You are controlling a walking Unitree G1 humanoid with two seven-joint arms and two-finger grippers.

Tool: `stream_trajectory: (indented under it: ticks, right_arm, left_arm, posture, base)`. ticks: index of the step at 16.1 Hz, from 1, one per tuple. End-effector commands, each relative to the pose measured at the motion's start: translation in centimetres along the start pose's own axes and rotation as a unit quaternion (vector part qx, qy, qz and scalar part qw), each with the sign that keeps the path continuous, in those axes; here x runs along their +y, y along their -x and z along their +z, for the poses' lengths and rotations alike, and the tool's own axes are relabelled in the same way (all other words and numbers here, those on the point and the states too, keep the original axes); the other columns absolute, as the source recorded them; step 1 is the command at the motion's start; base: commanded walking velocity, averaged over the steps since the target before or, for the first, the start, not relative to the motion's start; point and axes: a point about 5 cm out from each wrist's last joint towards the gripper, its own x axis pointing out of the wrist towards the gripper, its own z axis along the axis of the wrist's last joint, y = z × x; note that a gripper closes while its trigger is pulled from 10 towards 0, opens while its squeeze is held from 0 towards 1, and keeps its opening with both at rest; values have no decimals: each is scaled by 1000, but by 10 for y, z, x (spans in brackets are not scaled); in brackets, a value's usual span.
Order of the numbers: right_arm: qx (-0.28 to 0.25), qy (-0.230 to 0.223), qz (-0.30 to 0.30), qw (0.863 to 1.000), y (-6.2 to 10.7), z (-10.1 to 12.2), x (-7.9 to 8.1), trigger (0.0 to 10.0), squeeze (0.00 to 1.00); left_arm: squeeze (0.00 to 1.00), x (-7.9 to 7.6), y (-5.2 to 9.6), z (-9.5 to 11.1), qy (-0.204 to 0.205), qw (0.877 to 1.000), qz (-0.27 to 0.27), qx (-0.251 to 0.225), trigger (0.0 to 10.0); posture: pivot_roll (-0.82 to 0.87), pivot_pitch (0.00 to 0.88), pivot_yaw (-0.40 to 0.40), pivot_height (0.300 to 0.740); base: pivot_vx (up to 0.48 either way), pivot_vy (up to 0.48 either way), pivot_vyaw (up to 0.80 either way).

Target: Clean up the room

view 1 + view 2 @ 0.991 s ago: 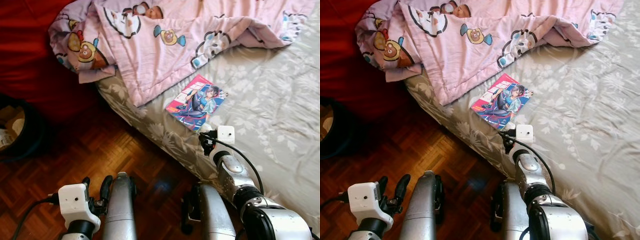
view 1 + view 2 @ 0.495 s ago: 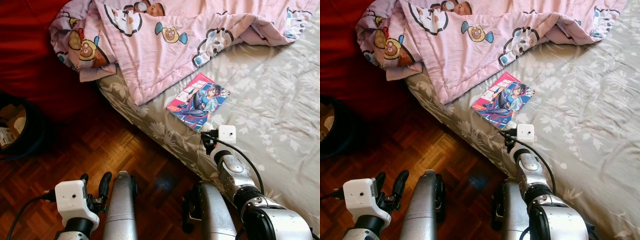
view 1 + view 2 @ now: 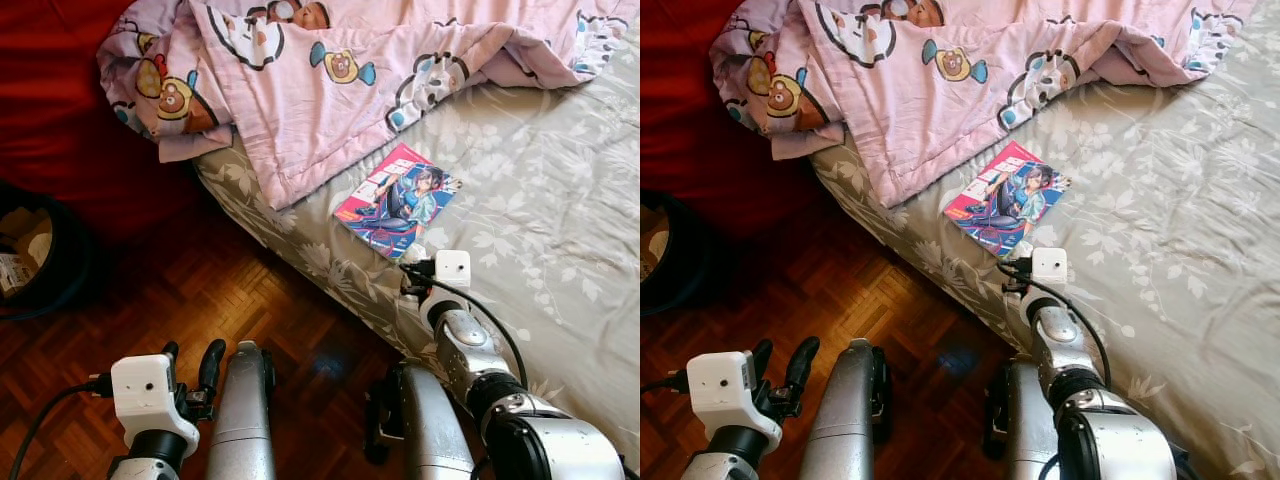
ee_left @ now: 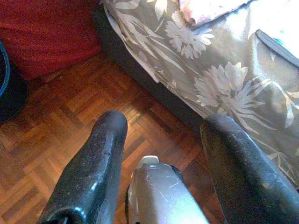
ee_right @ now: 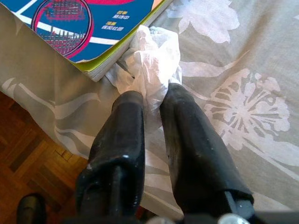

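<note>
The right gripper (image 5: 150, 100) is pinched narrow on a crumpled white tissue (image 5: 150, 60), its two black fingers (image 5: 122, 121) closed on the wad's near end. The tissue lies on the grey floral bedsheet (image 3: 540, 190), touching the near corner of a colourful magazine (image 3: 395, 200) that rests flat near the bed's edge. Beyond the magazine, a pink cartoon-print blanket (image 3: 330, 80) is bunched across the far part of the bed and hangs over its corner. The left gripper (image 4: 163, 154) is held high over the wooden parquet floor (image 3: 200, 300) beside the bed, fingers spread wide and holding nothing. A dark round bin (image 3: 40, 260) stands on the floor at the robot's left, next to an upright red cloth-covered surface
</note>
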Motion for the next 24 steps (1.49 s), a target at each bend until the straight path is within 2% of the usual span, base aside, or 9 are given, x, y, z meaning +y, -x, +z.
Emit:
stream_trajectory:
  ticks: [1, 7, 10, 12, 15, 21, 22, 23, 24]
  right_arm:
    - [32, -1, -2, 999, 6, -20, 0, 0, 0]
    - [42, 0, -1, 999, 8, -26, 0, 0, 0]
    - [26, -13, -21, 999, 7, -21, -6, 0, 0]
    - [3, -41, -39, 998, 7, -15, -14, 0, 0]
    - [-50, -91, -63, 993, 11, -6, -34, 0, 0]
    - [-119, -111, -79, 984, 38, -21, -57, 0, 0]
    - [-111, -108, -76, 985, 42, -28, -56, 627, 0]
    - [-98, -101, -70, 988, 45, -37, -54, 1961, 0]
    - [-81, -94, -69, 990, 49, -47, -53, 10000, 0]
  left_arm:
    - [0, 4, 6, -3, -5, 1000, 8, 17, 10000]
    - [0, 4, 3, -2, -9, 1000, 6, 17, 10000]
    - [0, 4, -3, -4, -10, 1000, 4, 16, 10000]
    - [0, 3, -10, -8, -8, 1000, 4, 13, 10000]
    - [0, 1, -31, -15, -3, 1000, 0, 3, 10000]
    - [0, 4, -64, -36, 1, 1000, -3, -4, 10000]
    - [0, 4, -67, -40, 1, 1000, -3, -2, 10000]
    - [0, 4, -71, -45, 1, 1000, -4, 4, 10000]
    - [0, 5, -75, -51, -1, 1000, -6, 10, 10000]
  posture:
    - [331, 568, 30, 624]
    - [329, 561, 35, 624]
    - [306, 540, 26, 624]
    - [282, 508, 14, 624]
    - [228, 428, -16, 624]
    - [127, 296, -50, 624]
    - [96, 264, -54, 624]
    - [89, 251, -55, 624]
    - [84, 228, -54, 624]
  base:
    - [0, 0, 0]
    - [0, 0, 0]
    - [0, 0, 0]
    - [0, 0, 0]
    - [0, 0, 0]
    - [0, 0, 0]
    - [0, 0, 0]
    - [0, 0, 0]
    - [0, 0, 0]
